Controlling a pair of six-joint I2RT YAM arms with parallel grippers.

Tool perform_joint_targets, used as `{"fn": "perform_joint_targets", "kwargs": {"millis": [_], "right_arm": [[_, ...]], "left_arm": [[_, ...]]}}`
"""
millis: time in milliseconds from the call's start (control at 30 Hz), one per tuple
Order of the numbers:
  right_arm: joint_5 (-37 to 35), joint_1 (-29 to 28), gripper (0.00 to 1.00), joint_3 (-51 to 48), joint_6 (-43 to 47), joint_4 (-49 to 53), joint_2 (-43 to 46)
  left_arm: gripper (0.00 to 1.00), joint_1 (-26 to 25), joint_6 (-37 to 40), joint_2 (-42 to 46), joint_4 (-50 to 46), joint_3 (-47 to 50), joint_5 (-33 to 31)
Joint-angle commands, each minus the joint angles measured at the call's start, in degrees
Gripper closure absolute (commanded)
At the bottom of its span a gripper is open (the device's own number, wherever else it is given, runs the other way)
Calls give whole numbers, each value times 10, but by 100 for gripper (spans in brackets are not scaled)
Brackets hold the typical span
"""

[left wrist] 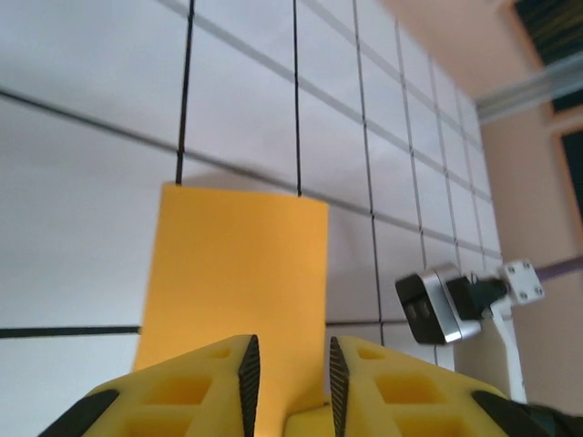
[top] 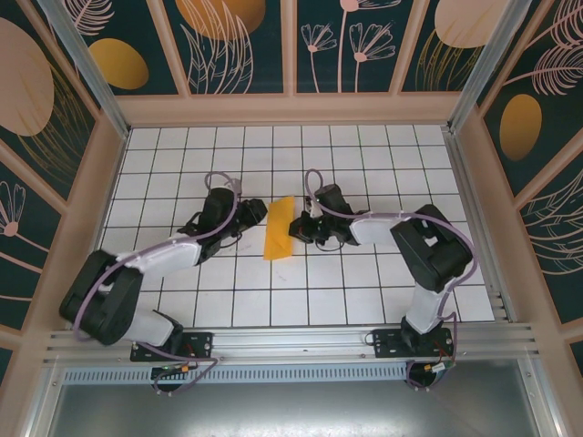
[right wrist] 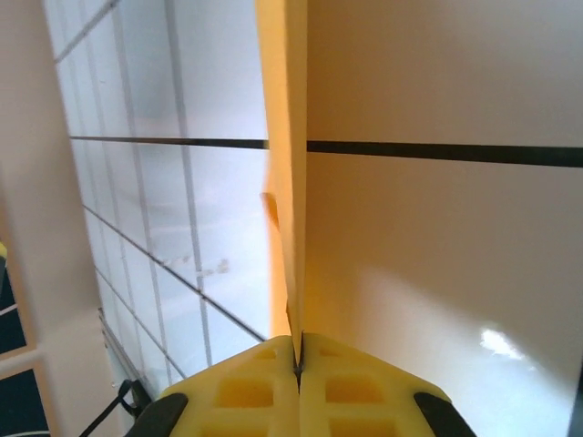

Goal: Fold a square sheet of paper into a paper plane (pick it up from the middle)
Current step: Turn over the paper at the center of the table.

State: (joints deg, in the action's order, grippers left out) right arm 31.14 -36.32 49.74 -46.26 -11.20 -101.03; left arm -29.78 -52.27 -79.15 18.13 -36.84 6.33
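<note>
While the right gripper (right wrist: 299,353) is clamped tight on the paper (top: 278,229) along its edge, the left gripper (left wrist: 290,369) stands narrowly open over the opposite edge; bare tiles (top: 273,291) surround both.

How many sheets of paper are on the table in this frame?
1: the square sheet of paper, folded, sits mid-way across the table, the right gripper shut on one edge, the left gripper open at the other.

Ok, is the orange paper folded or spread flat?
Folded. From above, the square sheet of paper is a narrow strip, not a square; the right gripper is shut on its edge.
</note>
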Motion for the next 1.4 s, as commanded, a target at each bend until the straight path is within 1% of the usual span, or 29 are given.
{"fn": "perform_joint_targets", "kwargs": {"millis": [0,33,133,267,367,400,467,533,633,733,833,900,933,967,1033,1067,1133,1167,1233,1267,1300,1367], "right_arm": [[-28,5,97,13,52,64,68],[-48,5,97,21,65,99,82],[-145,5,97,53,114,232,133],[-364,-2,95,124,147,456,173],[-536,-22,95,185,128,621,162],[-581,-30,96,203,112,671,151],[-629,-48,96,234,85,741,123],[-651,-73,97,256,61,774,90],[-637,-114,97,292,45,772,16],[-616,-153,96,359,24,783,-90],[-562,-180,92,429,39,758,-184],[-477,-189,89,464,61,700,-220],[-449,-192,87,477,63,673,-224],[-412,-198,82,484,67,630,-217],[-331,-201,68,456,75,522,-179],[-302,-198,64,429,73,472,-151],[-276,-185,55,366,62,396,-100],[-261,-174,54,329,58,363,-70],[-229,-153,54,242,56,280,-15],[-201,-139,55,193,50,231,13],[-169,-124,56,150,44,182,34],[-143,-104,63,89,36,121,60]], "left_arm": [[67,2,5,66,-56,19,-102],[66,2,7,84,-64,24,-118],[63,2,14,146,-93,38,-171],[58,2,22,214,-131,53,-230],[53,2,24,254,-161,64,-271],[52,3,23,270,-171,68,-286],[51,2,27,297,-190,73,-310],[49,2,29,320,-215,75,-334],[48,2,32,348,-259,72,-360],[46,3,37,380,-288,70,-366],[46,3,50,415,-304,71,-356],[46,2,55,438,-326,68,-352],[45,2,57,449,-335,68,-350],[44,2,63,459,-342,69,-344],[44,3,70,475,-361,70,-337],[42,2,74,481,-367,72,-332],[40,3,89,485,-363,76,-299],[40,2,94,481,-365,75,-279],[39,2,96,469,-363,74,-228],[39,2,96,461,-358,77,-199],[39,2,92,453,-353,81,-174],[39,3,84,440,-324,97,-115]]}}
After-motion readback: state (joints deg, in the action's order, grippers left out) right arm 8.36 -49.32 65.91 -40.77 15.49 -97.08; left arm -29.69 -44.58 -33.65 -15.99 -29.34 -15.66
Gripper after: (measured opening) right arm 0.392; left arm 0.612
